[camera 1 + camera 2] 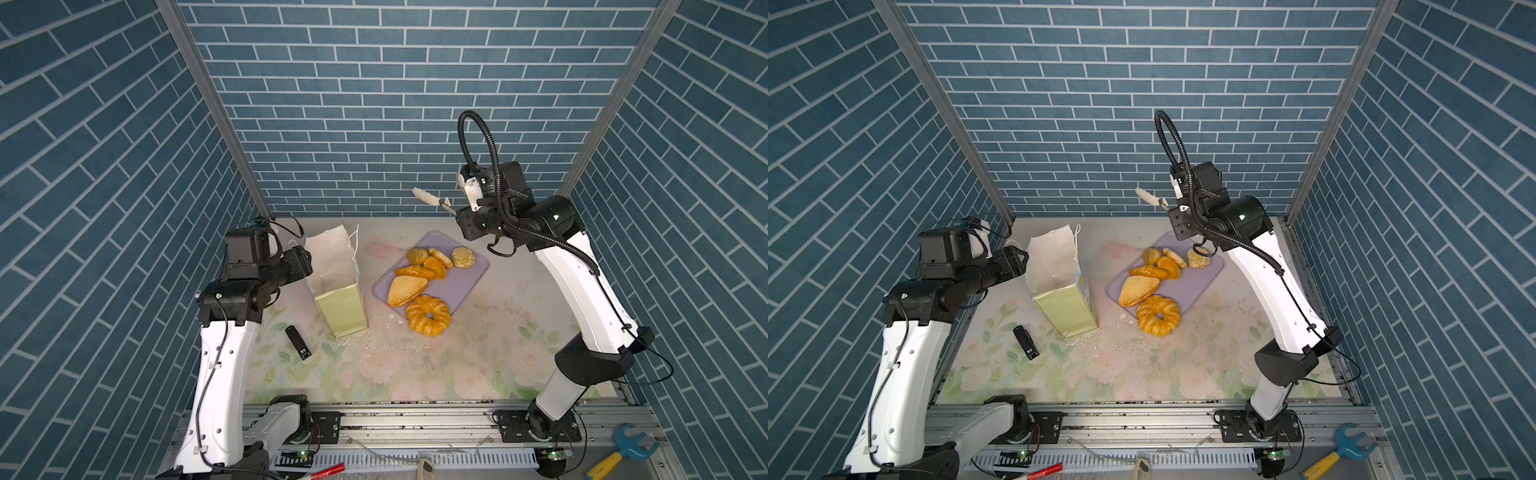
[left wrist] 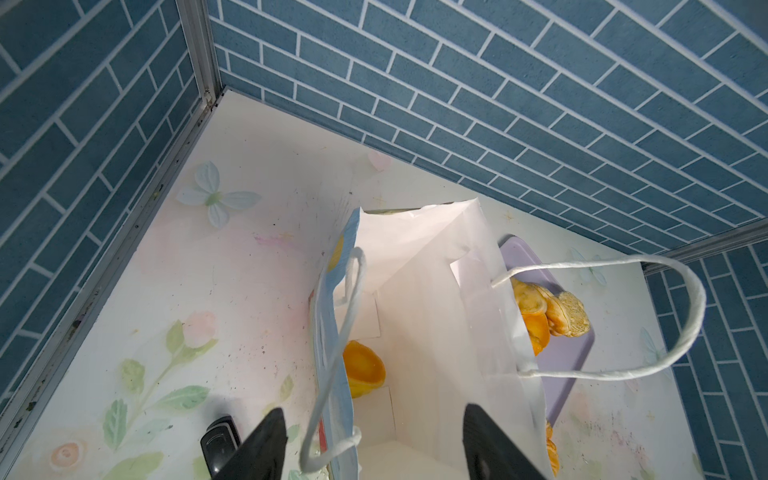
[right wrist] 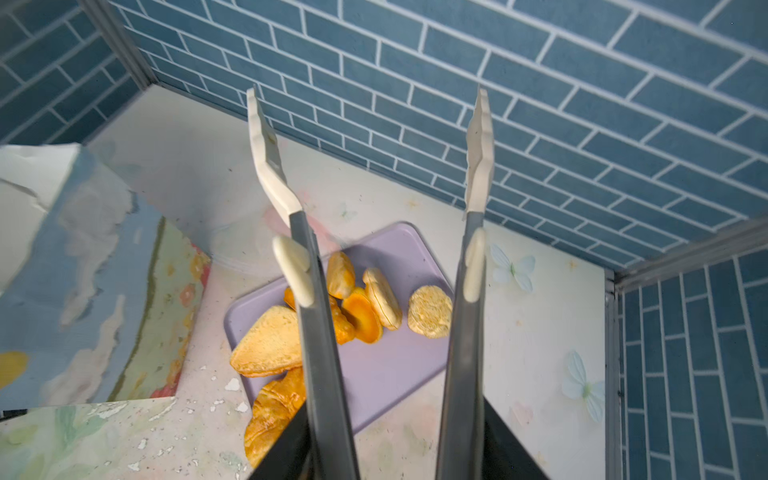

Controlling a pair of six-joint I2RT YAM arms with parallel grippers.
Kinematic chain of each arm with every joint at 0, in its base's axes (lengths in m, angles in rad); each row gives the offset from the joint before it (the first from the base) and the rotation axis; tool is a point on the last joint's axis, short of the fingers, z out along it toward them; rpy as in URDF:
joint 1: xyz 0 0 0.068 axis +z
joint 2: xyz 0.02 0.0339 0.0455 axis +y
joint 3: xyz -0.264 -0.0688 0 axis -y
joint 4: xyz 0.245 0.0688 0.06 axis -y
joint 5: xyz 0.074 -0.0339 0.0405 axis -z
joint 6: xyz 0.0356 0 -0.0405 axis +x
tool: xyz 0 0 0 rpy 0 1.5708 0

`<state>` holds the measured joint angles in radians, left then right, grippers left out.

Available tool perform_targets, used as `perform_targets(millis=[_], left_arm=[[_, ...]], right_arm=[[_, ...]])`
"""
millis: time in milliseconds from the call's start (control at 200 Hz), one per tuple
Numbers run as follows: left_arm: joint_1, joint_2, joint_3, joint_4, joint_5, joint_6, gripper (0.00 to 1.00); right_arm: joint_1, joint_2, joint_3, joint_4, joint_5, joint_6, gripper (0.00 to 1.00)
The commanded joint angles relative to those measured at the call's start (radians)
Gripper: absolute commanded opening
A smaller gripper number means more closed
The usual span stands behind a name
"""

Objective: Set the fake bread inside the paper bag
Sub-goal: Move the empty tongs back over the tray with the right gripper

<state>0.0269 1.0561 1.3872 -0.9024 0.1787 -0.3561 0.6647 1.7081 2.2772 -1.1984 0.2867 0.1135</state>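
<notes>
Right jaws, raised near the far end of the tray (image 1: 469, 278), were clamped on tongs (image 3: 316, 332) whose cream tips stood wide apart and empty. Left jaws stood wide at the mouth of the upright paper bag (image 1: 343, 307), gripping nothing. One orange bun (image 2: 362, 368) lay inside the bag. The other bread (image 1: 432, 264) lay on the tray beside the bag: a toast slice (image 1: 406, 289), small rolls, and a ring croissant (image 1: 428, 316) overlapping the tray's near edge onto the table (image 1: 415, 365).

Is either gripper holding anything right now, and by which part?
Right gripper holds the tongs by their handle end; tips apart, empty. Left gripper stands open at the paper bag mouth, gripping nothing.
</notes>
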Motion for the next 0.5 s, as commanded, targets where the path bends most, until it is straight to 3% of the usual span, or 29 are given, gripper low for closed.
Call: perform_targets(millis=[0, 490], left_arm=[[0.002, 0.013, 0.020, -0.023, -0.002, 0.035, 0.69], [0.002, 0.049, 0.017, -0.049, -0.002, 0.046, 0.69]], right_arm=[[-0.057, -0.063, -0.084, 0.010, -0.021, 0.088, 0.54], [-0.246, -0.078, -0.341, -0.017, -0.158, 0.150, 0.56]])
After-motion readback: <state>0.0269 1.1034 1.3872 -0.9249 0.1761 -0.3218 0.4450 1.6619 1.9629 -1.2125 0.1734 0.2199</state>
